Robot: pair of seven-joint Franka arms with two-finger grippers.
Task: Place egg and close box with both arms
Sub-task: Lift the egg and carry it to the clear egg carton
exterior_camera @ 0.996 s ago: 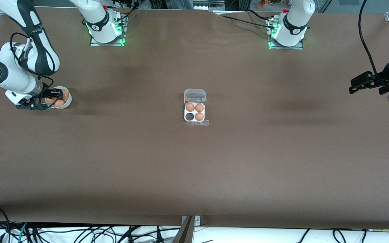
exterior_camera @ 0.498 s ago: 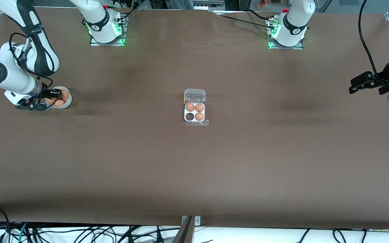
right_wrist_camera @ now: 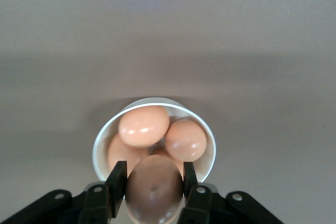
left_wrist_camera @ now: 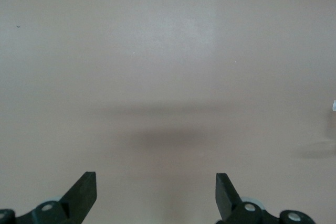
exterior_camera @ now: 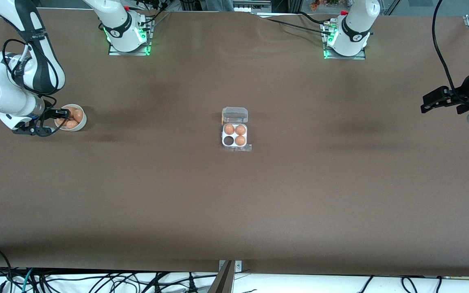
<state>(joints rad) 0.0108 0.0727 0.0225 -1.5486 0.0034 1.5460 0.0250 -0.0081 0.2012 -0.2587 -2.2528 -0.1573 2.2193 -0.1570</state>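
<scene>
Lifting away from the white bowl (exterior_camera: 73, 117) since a moment earlier, the right hand (right_wrist_camera: 154, 188) clamps an egg (right_wrist_camera: 154, 186) bound for the open box (exterior_camera: 235, 135) mid-counter, whose one cell gapes, while the left hand (left_wrist_camera: 156, 192) waits open.

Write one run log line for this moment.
right gripper: shut on egg over bowl | left gripper: open, waiting | box: open

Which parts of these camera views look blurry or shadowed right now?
Right wrist view: the egg pinched in the right gripper is soft, out of focus; the bowl with its eggs is sharp. Left wrist view: only a faint shadow band on the table past the open left gripper. Front view: even light, green glow at both bases, soft shadows near the box.
</scene>
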